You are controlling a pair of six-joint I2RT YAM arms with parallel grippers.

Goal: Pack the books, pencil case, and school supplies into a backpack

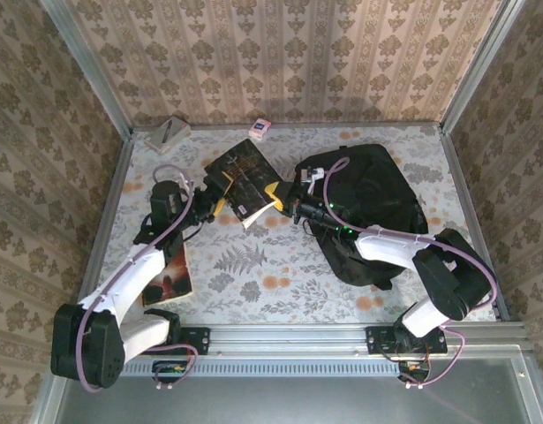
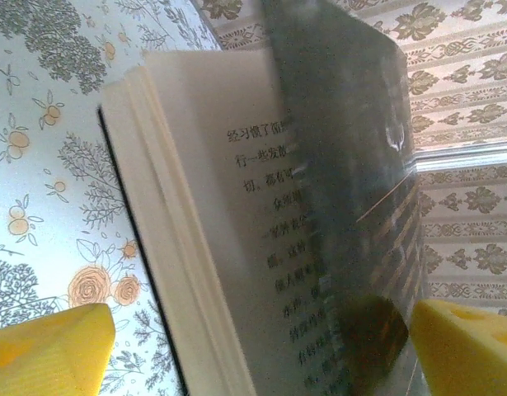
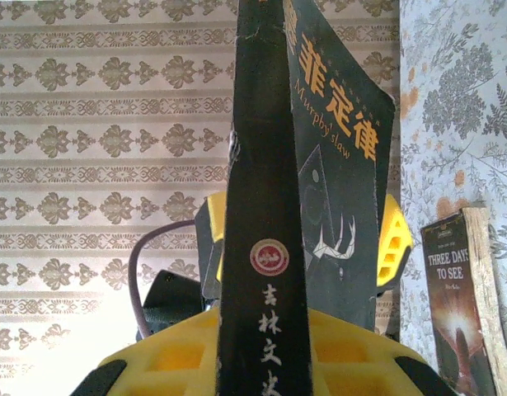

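Mid-tabletop (image 1: 280, 265), black book (image 1: 243, 181) sits between both arms, partly open, pages showing. Right hand (image 1: 275, 199) pinches book at spine, pads pressed tight. Left hand (image 1: 218, 201) spread wide around pages; one finger (image 2: 47, 355) clear of page block, other seems to touch blurred cover. Backpack (image 1: 377, 199) just right of book. Dark orange-glow book (image 1: 169, 274) flat under left arm.

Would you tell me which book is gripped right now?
The black book, spine clamped in the right gripper; the dark orange-glow book lies flat beside the left arm.
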